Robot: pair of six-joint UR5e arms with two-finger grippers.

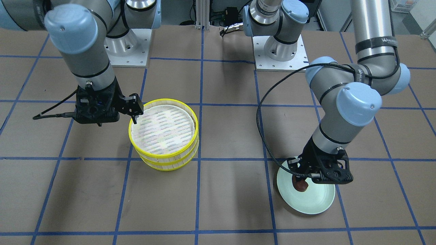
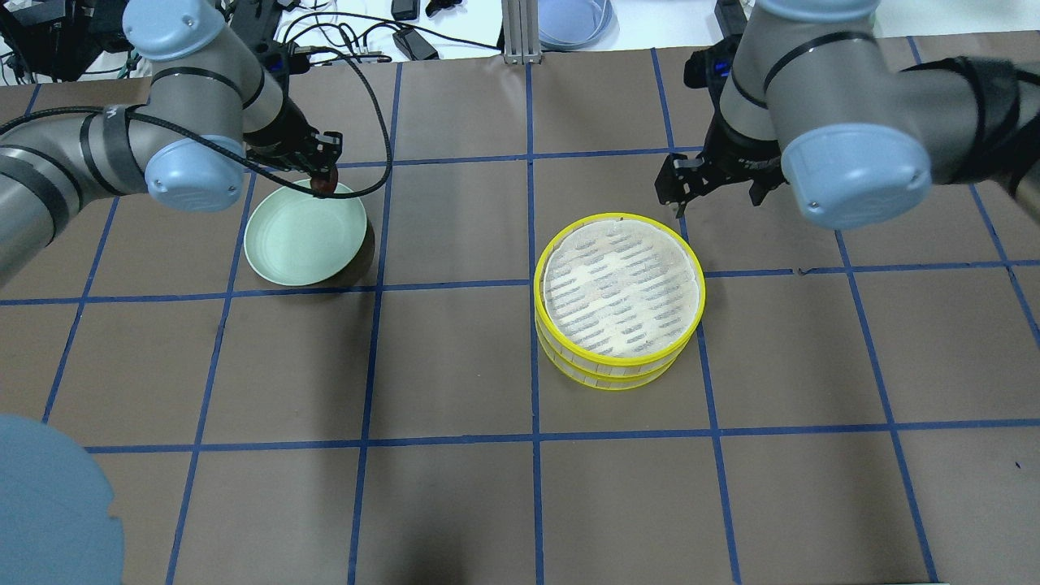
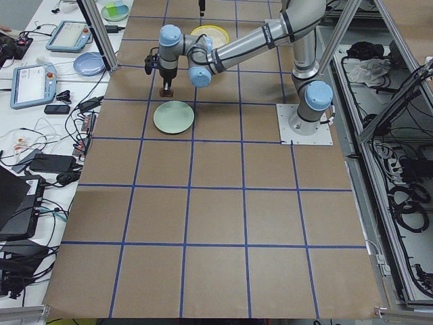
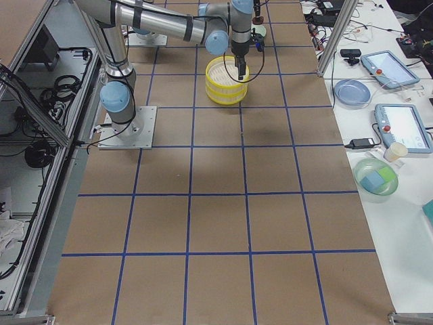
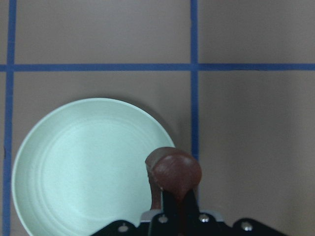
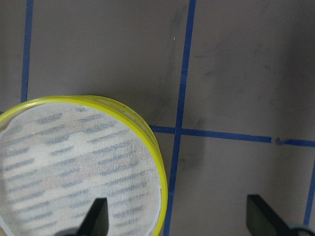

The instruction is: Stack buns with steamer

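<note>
One bun shows, the dark reddish-brown one (image 5: 174, 169). The left claw (image 1: 299, 179) is closed on it, fingers pinching its near edge. It hangs just below that claw, over the near rim of the pale green plate (image 5: 74, 162). I cannot tell whether it is fully off the plate. No cream-white bun is in view.

The steamer (image 1: 166, 157), two yellow-rimmed tiers with a cloth on top, stands well apart from the left claw. It is right under the right claw (image 6: 174, 206), which is spread wide and holds nothing. One of its fingers is over the cloth and the other is outside the rim.

To do the carry well, I judge these points matter:
- Keep the pinch light, since the bun looks soft and could dent or slip out of an edge grip.
- Raise it straight up until it clears the plate's rim.
- Cross the counter (image 2: 455, 366) high enough to clear the steamer's wall.
- Lower it to the middle of the cloth before letting go.
- Move the right claw off the rim first, or the two arms may crowd each other.

Writing: a black strap (image 1: 383, 41) on the left arm has white lettering that begins "WAN". The rest is too small to read.
</note>
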